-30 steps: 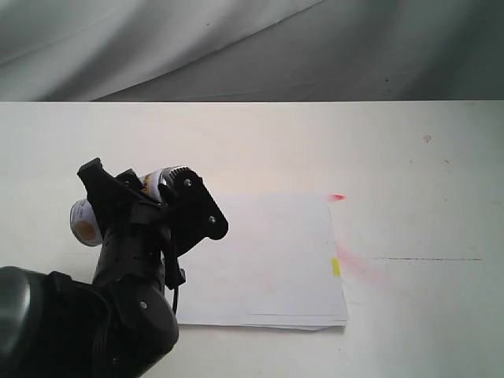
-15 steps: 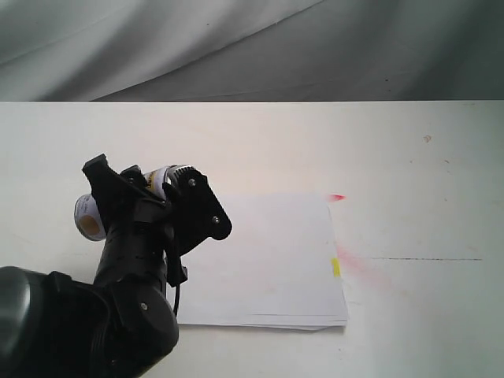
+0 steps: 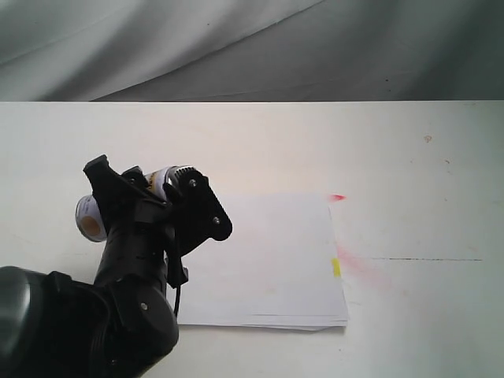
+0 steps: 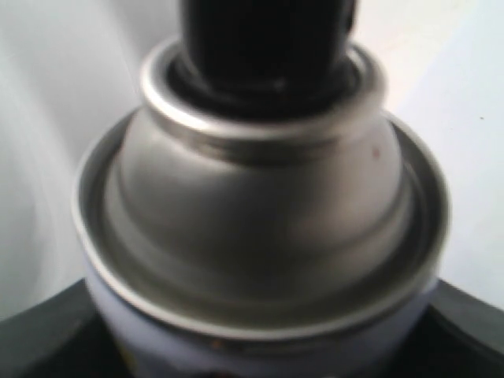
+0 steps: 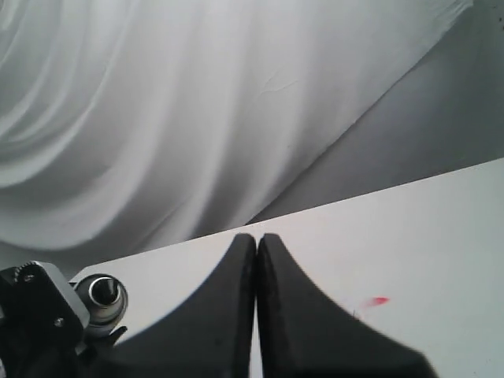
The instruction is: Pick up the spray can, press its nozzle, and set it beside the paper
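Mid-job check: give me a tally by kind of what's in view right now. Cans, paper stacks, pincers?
spray can: 1
paper stack: 1
pincers: 2, the left pincer and the right pincer
Total: 4

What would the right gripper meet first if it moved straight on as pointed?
The right gripper looks unobstructed over the table; probably the grey cloth comes first, though depth is unclear. The spray can sits aside.

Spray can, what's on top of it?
A small black plastic nozzle sits on the silver metal spray can's domed shoulder. The nozzle's tip is cut off by the left wrist view's edge, so its spray hole cannot be seen.
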### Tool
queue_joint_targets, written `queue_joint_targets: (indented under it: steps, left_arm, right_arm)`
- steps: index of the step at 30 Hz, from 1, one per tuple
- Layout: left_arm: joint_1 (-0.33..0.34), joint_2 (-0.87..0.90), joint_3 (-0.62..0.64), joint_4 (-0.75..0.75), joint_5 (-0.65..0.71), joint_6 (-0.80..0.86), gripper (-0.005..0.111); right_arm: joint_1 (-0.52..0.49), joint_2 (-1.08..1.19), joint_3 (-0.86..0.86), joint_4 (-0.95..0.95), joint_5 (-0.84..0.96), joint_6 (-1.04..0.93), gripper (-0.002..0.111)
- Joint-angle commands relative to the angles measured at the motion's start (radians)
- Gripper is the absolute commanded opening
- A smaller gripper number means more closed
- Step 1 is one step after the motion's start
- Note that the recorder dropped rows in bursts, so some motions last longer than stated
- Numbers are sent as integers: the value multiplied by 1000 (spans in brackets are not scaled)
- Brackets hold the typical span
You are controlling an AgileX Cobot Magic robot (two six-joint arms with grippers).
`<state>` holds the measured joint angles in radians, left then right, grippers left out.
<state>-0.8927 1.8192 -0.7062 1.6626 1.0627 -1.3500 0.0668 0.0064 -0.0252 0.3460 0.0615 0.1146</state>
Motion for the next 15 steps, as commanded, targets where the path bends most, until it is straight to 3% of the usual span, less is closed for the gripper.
queue_joint_targets:
  steps: [1, 10, 15]
  left_arm:
    - [-4, -5, -8, 34, -16, -4, 0]
    - [-4, -5, -8, 47, -20, -4, 0]
    - [-4, -5, -8, 47, -20, -9, 0]
  right_arm:
    - [-7, 16, -131, -3, 92, -61, 0]
    - [-7, 509, -591, 41, 365, -310, 0]
    - [-7, 855, -837, 345, 517, -652, 0]
